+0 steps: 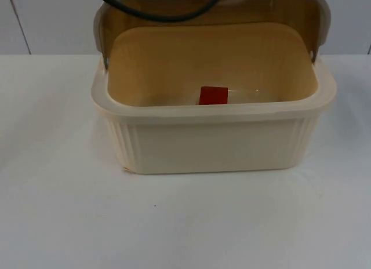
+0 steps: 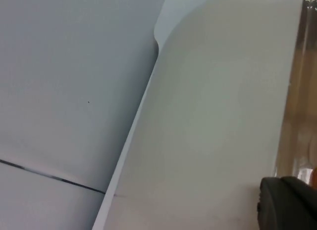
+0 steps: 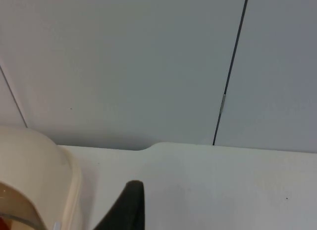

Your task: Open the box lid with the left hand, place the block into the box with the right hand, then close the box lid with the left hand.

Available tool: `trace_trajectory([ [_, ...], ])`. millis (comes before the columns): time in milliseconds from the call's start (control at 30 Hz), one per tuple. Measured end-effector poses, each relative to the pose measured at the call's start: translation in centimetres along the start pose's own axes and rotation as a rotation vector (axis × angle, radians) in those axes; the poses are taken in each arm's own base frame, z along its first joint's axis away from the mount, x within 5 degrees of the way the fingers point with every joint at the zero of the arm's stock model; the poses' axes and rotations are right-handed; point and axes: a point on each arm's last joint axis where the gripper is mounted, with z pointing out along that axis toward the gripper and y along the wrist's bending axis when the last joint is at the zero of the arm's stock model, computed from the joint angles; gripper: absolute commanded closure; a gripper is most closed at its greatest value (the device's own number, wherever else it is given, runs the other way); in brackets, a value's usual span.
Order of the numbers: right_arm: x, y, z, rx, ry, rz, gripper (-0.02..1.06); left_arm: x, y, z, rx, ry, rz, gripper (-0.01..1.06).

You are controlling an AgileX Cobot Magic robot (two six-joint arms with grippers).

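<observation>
Red square block (image 1: 213,95) lies inside ribbed cream plastic box (image 1: 214,144), rounded lid (image 1: 313,14) raised; claw states unclear

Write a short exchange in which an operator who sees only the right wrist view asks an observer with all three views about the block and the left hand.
Operator: My right hand is over the table beside the box's corner, facing the wall. Is the block in the box?
Observer: Yes. In the top view the red block lies on the floor of the box, near its front wall.
Operator: Where is the left hand?
Observer: In the left wrist view the left hand is right at the pale outer face of the lid, which stands raised behind the box. I cannot tell if they touch.
</observation>
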Motion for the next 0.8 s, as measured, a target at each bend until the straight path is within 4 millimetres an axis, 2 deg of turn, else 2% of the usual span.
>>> trace_trajectory([
  [200,0.0,0.0,0.0,0.0,0.0,0.001,0.0,0.1,-1.1,0.3,0.013,0.007,-0.002,1.05],
  [433,0.0,0.0,0.0,-0.002,-0.001,0.005,0.0,0.7,-3.5,0.0,-0.018,0.017,-0.008,1.05],
  [600,0.0,0.0,0.0,-0.003,-0.001,0.007,0.0,1.4,-5.3,-0.1,-0.027,0.02,-0.035,1.05],
  [767,0.0,0.0,0.0,-0.004,-0.001,0.008,0.0,2.4,-8.4,0.5,-0.027,0.039,-0.046,1.05],
  [800,0.0,0.0,0.0,-0.004,-0.001,0.008,0.0,2.4,-8.4,0.5,-0.027,0.039,-0.046,1.05],
])
